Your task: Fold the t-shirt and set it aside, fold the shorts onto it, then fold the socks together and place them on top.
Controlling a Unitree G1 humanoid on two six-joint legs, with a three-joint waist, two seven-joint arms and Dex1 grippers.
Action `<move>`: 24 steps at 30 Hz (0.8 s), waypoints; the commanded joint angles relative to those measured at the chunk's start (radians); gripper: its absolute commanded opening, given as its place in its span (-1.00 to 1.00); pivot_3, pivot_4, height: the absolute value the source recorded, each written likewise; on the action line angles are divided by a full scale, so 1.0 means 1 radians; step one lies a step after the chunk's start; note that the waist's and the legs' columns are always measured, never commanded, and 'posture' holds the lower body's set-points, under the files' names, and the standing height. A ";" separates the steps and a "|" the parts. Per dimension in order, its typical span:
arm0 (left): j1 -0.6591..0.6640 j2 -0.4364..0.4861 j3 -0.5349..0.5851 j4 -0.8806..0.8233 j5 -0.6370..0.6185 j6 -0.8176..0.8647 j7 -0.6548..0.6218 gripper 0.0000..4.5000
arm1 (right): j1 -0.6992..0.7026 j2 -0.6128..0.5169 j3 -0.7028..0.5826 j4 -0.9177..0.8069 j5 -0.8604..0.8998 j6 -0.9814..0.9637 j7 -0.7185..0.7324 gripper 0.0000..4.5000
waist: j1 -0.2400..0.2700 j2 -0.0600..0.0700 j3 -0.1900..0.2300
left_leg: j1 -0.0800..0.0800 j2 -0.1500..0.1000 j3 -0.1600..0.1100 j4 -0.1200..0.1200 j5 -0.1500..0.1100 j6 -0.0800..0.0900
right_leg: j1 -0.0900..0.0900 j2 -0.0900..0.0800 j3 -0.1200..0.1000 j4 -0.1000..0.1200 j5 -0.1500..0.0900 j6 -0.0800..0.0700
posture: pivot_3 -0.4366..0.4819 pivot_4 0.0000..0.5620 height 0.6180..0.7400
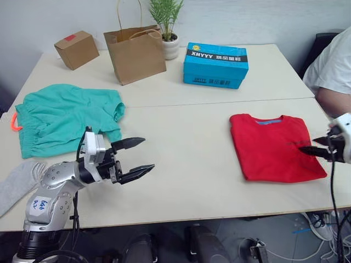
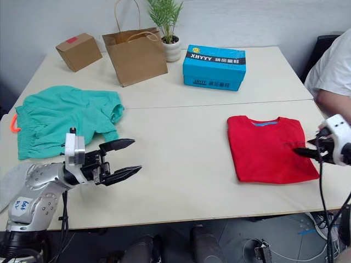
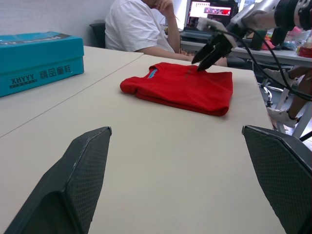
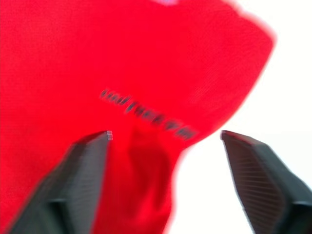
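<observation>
1. Your work surface is the pale table (image 1: 186,170), two tops butted together, with a seam running left to right across the middle.
2. The shorts (image 1: 66,118) lie spread and rumpled on the left side, unfolded. You can see the orange drawstring (image 1: 15,123) poking out at their far-left edge.
3. The t-shirt (image 1: 271,145) sits on the right side, folded into a neat rectangle, collar toward the far edge, flat on the table.
4. A brown paper bag (image 1: 134,52) stands at the far side, left of centre. Just right of it you have a potted plant (image 1: 167,27) in a white pot.
5. A blue shoebox (image 1: 215,64) rests right of the plant, on the far half.
6. A small cardboard box (image 1: 77,49) sits at the far left.
7. One grey sock (image 1: 19,181) lies at the near-left edge, beside your left arm and below the shorts.
8. Your left gripper (image 1: 134,159) hovers over bare table right of the shorts, fingers spread apart, holding nothing.
9. Your right gripper (image 1: 310,147) sits at the right edge of the t-shirt, tips over the cloth; fingers are spread, nothing clamped.
10. A person in a white shirt (image 1: 334,66) sits at the far right.
</observation>
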 commanded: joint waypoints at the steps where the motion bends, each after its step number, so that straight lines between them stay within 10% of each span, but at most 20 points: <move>1: -0.003 0.023 0.025 0.022 0.004 -0.016 -0.024 1.00 | 0.071 -0.054 -0.082 -0.202 0.069 0.054 0.027 0.99 | -0.001 0.000 0.000 | 0.000 0.000 0.000 0.000 0.000 0.000 | 0.000 0.000 0.000 0.000 0.000 0.000 | -0.05 -0.47 1.00; 12: -0.038 0.047 0.029 0.092 0.017 -0.022 -0.062 1.00 | 0.267 0.130 -0.225 -0.781 0.239 0.172 -0.140 0.99 | 0.000 -0.001 0.000 | 0.000 0.001 0.000 0.000 0.000 -0.001 | 0.000 0.000 0.000 0.002 0.000 0.001 | -0.05 -0.47 1.00; 17: -0.022 0.050 0.041 0.080 0.032 -0.027 -0.047 1.00 | 0.248 0.271 -0.181 -0.887 0.283 0.218 -0.214 0.99 | 0.000 0.002 0.002 | -0.004 -0.007 -0.036 -0.001 0.004 0.001 | 0.019 -0.013 -0.039 -0.010 0.000 0.000 | -0.05 -0.47 1.00; 24: 0.025 0.073 0.132 0.110 0.054 -0.055 -0.003 1.00 | 0.269 0.509 -0.052 -1.033 0.291 0.220 -0.318 0.99 | 0.014 0.002 0.003 | -0.005 -0.005 -0.033 0.000 0.002 0.003 | 0.014 -0.012 -0.038 -0.001 -0.002 -0.004 | -0.05 -0.47 1.00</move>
